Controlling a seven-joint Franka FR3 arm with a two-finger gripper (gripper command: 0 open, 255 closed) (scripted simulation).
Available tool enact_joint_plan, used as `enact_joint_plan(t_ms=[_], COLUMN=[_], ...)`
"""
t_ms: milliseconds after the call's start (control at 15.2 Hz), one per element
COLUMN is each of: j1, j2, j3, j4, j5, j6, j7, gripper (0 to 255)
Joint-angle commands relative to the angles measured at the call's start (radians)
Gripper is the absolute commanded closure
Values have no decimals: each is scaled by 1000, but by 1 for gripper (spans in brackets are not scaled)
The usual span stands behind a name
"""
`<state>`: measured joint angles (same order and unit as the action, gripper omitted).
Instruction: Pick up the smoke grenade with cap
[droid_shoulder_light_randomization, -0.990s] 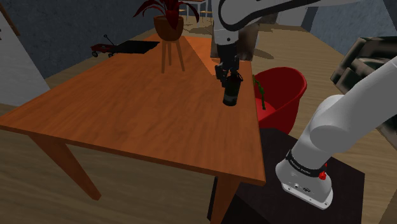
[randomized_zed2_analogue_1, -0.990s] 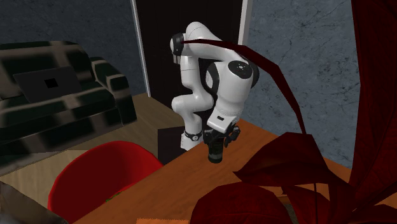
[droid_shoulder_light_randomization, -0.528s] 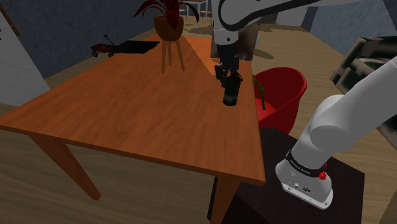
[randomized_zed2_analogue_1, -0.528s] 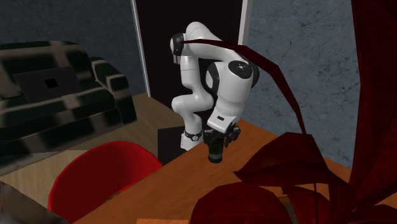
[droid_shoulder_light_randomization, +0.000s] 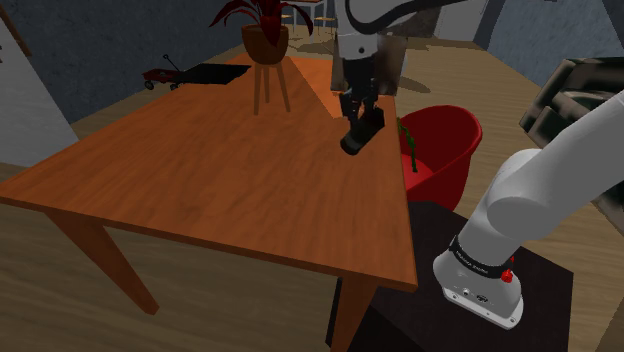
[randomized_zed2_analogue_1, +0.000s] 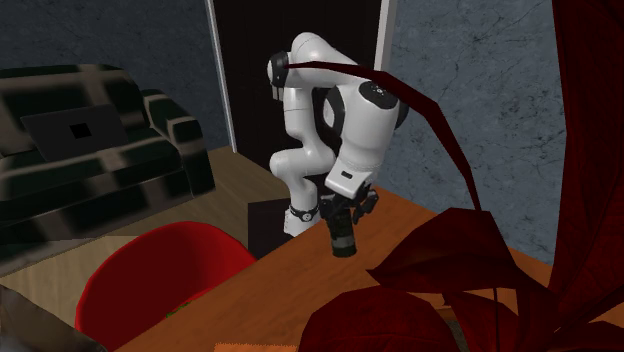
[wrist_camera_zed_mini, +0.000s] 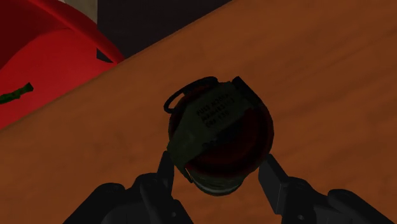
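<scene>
My black gripper (droid_shoulder_light_randomization: 357, 113) is shut on the smoke grenade (droid_shoulder_light_randomization: 361, 133), a dark olive canister with a lever and pull ring on its cap. It hangs tilted just above the wooden table (droid_shoulder_light_randomization: 200, 190), close to the edge at the shoulder view's right. From across the table the grenade (randomized_zed2_analogue_1: 343, 238) dangles below the gripper (randomized_zed2_analogue_1: 339, 216) with a gap over the tabletop. Along the hand, the fingers (wrist_camera_zed_mini: 273, 181) clasp the grenade (wrist_camera_zed_mini: 219, 137) on both sides, its cap end facing the camera.
A red chair (droid_shoulder_light_randomization: 440, 150) stands just past the table edge beside the gripper. A potted red-leaved plant on a stool (droid_shoulder_light_randomization: 265, 45) sits at the table's far end, its leaves (randomized_zed2_analogue_1: 450, 280) crowding the second exterior view. A dark sofa (randomized_zed2_analogue_1: 90, 140) stands beyond the chair.
The gripper has risen a little and swung, so the grenade, upright before, now hangs tilted and higher above the table. The grenade has tipped in the grasp.
</scene>
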<state>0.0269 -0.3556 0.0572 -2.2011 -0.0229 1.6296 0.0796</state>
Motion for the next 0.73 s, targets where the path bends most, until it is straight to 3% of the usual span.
enact_joint_plan(t_ms=[0,660], j1=[0,0], j2=[3,5], j3=[1,0], j4=[32,144], j5=[0,0], j6=[-30,-139], j7=[0,-3], gripper=[255,255])
